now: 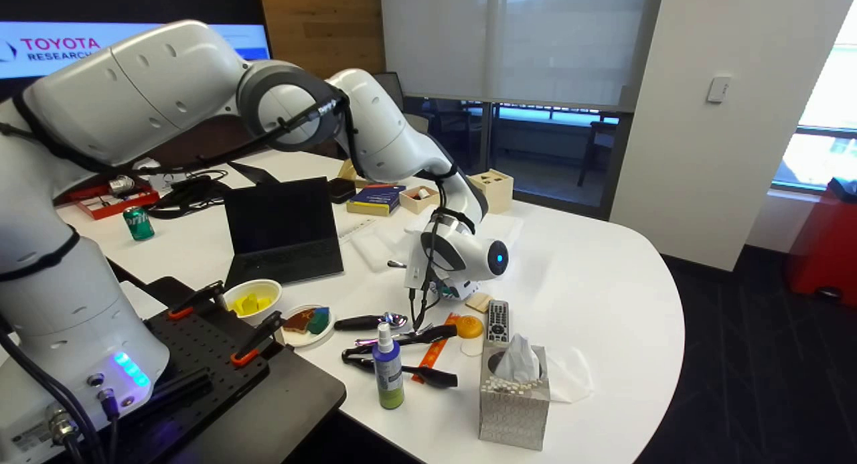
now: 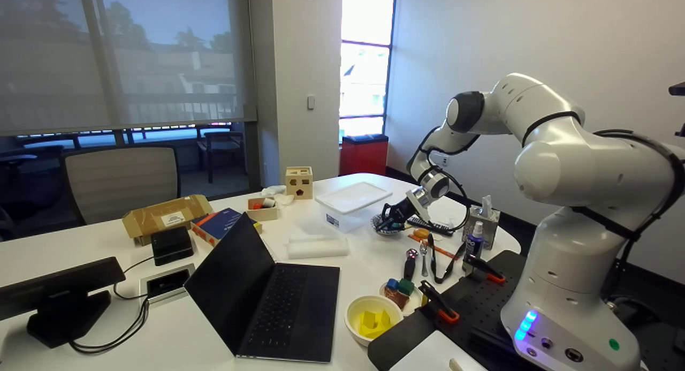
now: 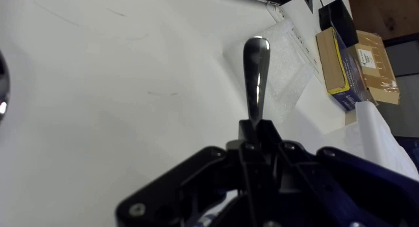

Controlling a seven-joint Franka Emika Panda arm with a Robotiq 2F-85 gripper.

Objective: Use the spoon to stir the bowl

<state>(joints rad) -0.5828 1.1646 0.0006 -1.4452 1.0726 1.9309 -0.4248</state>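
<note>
My gripper (image 3: 256,126) is shut on the metal spoon (image 3: 257,73). Its handle sticks out beyond the fingertips in the wrist view; the spoon's other end is hidden. In an exterior view the handle tip (image 1: 396,264) pokes out beside the wrist. The small round bowl (image 2: 389,232), with a patterned surface, stands on the table right under the gripper fingers in an exterior view. The arm hides most of the bowl elsewhere; a teal bit shows below the wrist (image 1: 440,290). A patterned sliver (image 3: 207,219) shows under the gripper in the wrist view. I cannot tell whether the spoon touches the bowl.
A lidded clear plastic box (image 2: 353,198) stands close beside the gripper. A remote (image 1: 498,321), tissue box (image 1: 514,410), spray bottle (image 1: 387,373) and black tongs (image 1: 428,375) lie or stand near. A laptop (image 2: 291,307) and a pale bowl of yellow pieces (image 2: 355,333) are farther off.
</note>
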